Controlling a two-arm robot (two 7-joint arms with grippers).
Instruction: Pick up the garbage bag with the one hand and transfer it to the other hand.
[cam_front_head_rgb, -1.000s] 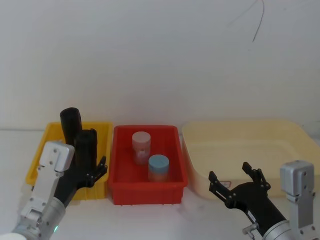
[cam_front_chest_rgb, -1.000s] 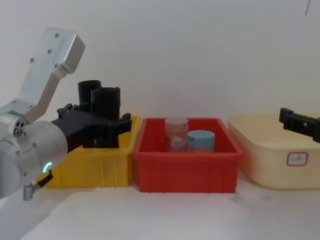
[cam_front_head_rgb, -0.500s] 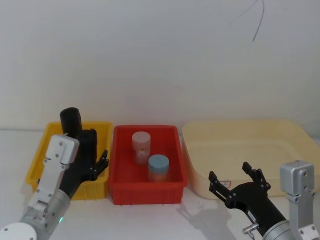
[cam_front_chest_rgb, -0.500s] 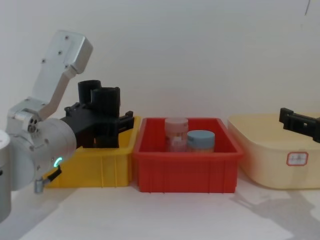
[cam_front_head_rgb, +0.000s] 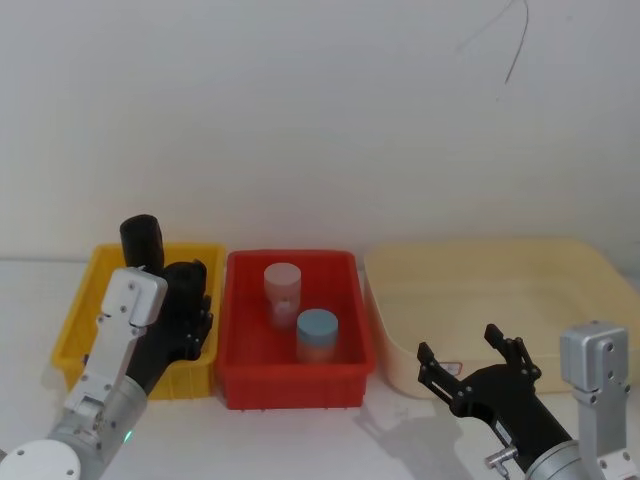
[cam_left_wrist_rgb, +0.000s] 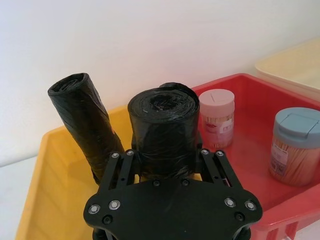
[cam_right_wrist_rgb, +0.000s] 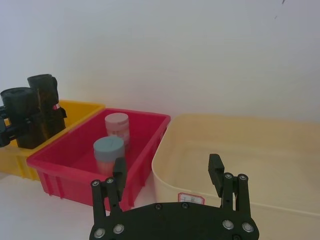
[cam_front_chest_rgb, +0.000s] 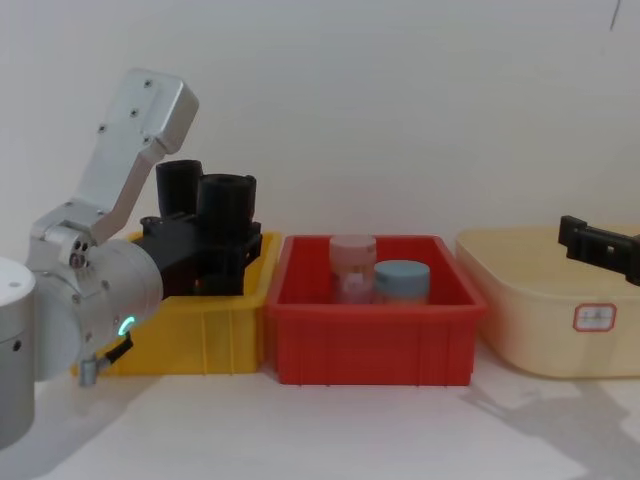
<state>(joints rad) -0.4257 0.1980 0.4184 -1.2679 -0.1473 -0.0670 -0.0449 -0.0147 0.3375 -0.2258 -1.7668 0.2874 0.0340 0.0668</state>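
The left gripper (cam_front_head_rgb: 192, 318) clasps the smooth black rolled-plastic garbage bag (cam_front_head_rgb: 184, 280), upright at the right end of the yellow plastic bin (cam_front_head_rgb: 82, 300). A second black plastic roll (cam_front_head_rgb: 142, 243) stands behind it. The red plastic bin (cam_front_head_rgb: 292, 388) holds a pink-lidded jar (cam_front_head_rgb: 282, 290) and a blue-lidded jar (cam_front_head_rgb: 317, 335) (apart). The right gripper (cam_front_head_rgb: 460, 350), fingers spread, sits before the cream plastic tray (cam_front_head_rgb: 480, 250).

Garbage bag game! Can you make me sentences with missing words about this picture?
The left claw is shut on the garbage bag, at the bin coloured ____.
The red bin holds ____ jars.
The right claw is ____.
Missing words: yellow, two, open.
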